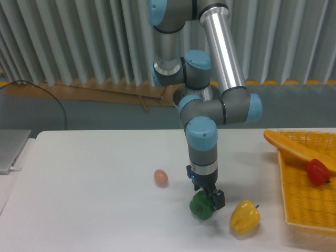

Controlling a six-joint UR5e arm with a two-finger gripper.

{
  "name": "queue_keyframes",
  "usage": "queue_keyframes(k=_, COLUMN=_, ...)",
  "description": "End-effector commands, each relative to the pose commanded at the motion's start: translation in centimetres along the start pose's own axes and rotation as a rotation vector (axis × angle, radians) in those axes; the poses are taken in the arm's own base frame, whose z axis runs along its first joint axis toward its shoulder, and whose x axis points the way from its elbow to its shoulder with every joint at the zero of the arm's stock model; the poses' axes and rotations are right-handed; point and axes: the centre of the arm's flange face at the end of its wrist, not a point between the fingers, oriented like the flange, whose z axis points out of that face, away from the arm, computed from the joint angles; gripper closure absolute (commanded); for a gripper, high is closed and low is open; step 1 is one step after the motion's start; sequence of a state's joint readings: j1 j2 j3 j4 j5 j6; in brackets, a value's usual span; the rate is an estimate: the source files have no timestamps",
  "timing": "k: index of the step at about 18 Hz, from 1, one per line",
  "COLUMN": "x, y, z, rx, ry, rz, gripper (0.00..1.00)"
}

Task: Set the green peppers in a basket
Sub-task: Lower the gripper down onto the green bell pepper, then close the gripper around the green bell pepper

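The grey and blue arm points straight down, its tool (206,201) closed around the shiny dark-green bumpy pepper (201,206) on the white table (94,178).

Green pepper (201,206): dark green, glossy, lumpy, roughly round. Sits on the white table near the front edge, a little right of centre. Top partly hidden from this angle, so the stem cannot be made out. About the same bulk as the yellow one close by on its right (not touching it).

Basket (306,206): wide, shallow, rectangular, yellow-orange woven mesh. Lies flat at the table's right side, cut off by the frame's right and lower edges. Near rim raised slightly, orange band along the far left corner. Well apart from the green pepper, which lies outside it, to its left.
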State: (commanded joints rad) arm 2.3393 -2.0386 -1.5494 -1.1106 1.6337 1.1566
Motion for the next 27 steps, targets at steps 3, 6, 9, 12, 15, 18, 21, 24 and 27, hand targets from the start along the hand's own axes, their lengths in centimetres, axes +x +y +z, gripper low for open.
queue_keyframes(k=3, x=-0.1, y=0.2, z=-0.3, rx=0.000, ry=-0.003, rz=0.001, gripper=0.00)
queue_keyframes(k=6, x=-0.1, y=0.2, z=0.1, rx=-0.012, ry=-0.002, rz=0.000, gripper=0.21)
queue_keyframes(k=9, x=-0.1, y=0.3, z=0.1, rx=-0.033, ry=-0.011, rz=0.011, gripper=0.29)
queue_keyframes(k=12, x=-0.1, y=0.4, z=0.1, rx=-0.052, ry=-0.018, rz=0.011, gripper=0.38)
queue_keyframes(k=15, x=-0.3, y=0.3, z=0.5, rx=-0.054, ry=-0.014, rz=0.012, gripper=0.43)
queue_keyframes(k=18, x=-0.2, y=0.4, z=0.3, rx=-0.053, ry=-0.016, rz=0.011, gripper=0.45)
queue_keyframes(k=21, x=-0.1, y=0.6, z=-0.6, rx=-0.045, ry=-0.026, rz=0.009, gripper=0.48)
queue_keyframes(k=24, x=0.1, y=0.9, z=-1.9, rx=-0.040, ry=-0.042, rz=0.010, gripper=0.48)
queue_keyframes(k=27, x=0.7, y=1.3, z=-3.7, rx=-0.029, ry=-0.062, rz=0.007, gripper=0.48)
